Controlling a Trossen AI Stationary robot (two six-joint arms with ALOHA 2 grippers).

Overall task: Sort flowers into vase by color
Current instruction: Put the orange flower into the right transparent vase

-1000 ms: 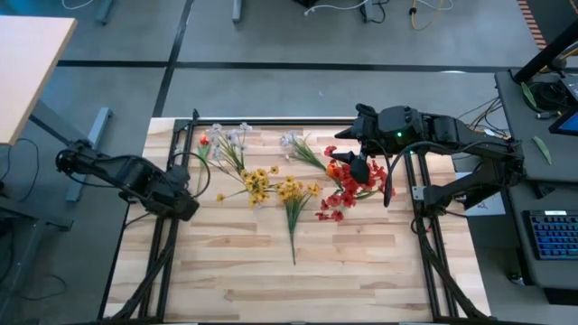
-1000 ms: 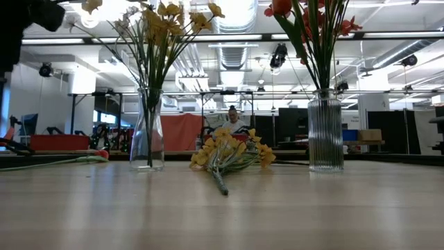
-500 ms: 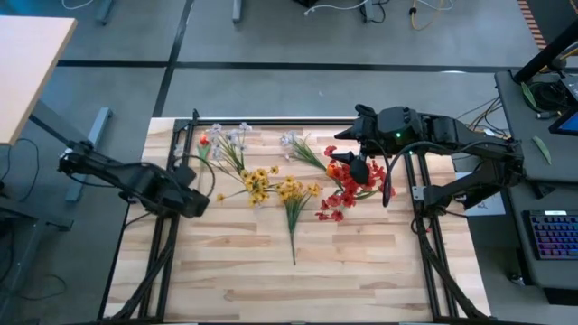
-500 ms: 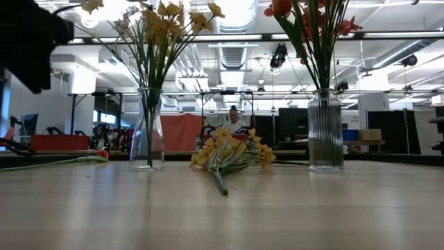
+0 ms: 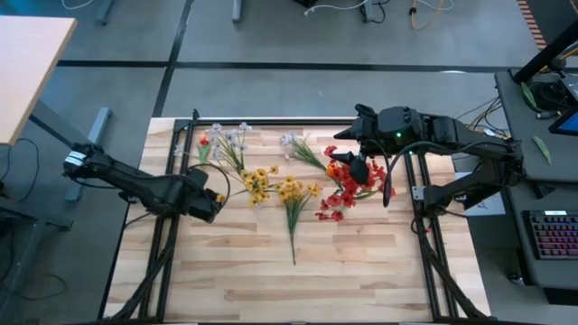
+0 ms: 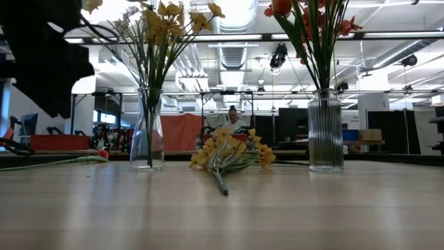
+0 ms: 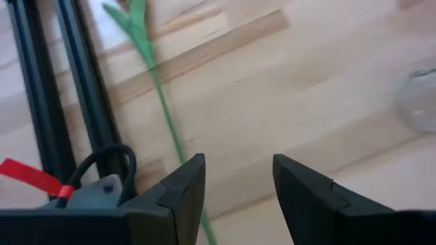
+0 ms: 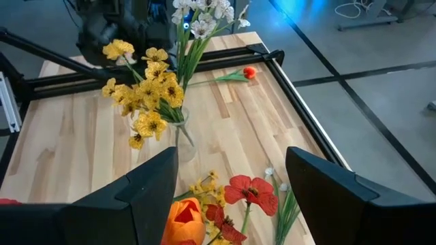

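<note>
Spanning most of the high view, the table (image 5: 361, 271) carries everything: two vases toward its far half and loose flowers spread between them, so both arms can reach stock and containers alike. The right arm (image 5: 452, 135) hangs over the ribbed vase (image 6: 325, 130), which holds the red stems (image 6: 312, 28) — reds are gathered on that side. The left arm (image 5: 135, 185) reaches in low from the left edge, near the clear vase (image 6: 148, 130), where the yellow sprays (image 6: 163, 21) stand with some white ones, marking that vase as the yellow one. A yellow bunch (image 5: 293, 194) lies flat on the boards between the vases, stalk pointing to the near edge, apparently waiting its turn. A single red bloom (image 8: 249, 72) on a green stalk lies near the far left corner, well apart from the red vase, so it probably needs moving across. The left gripper (image 7: 235, 180) has its fingers parted and empty, still coming down toward the wood with a green stem (image 7: 163, 102) running beside one finger, likely lining up for a pick. The right gripper (image 8: 231, 194) is spread wide too, holding nothing, with red and orange blossoms (image 8: 225, 204) directly below it
</note>
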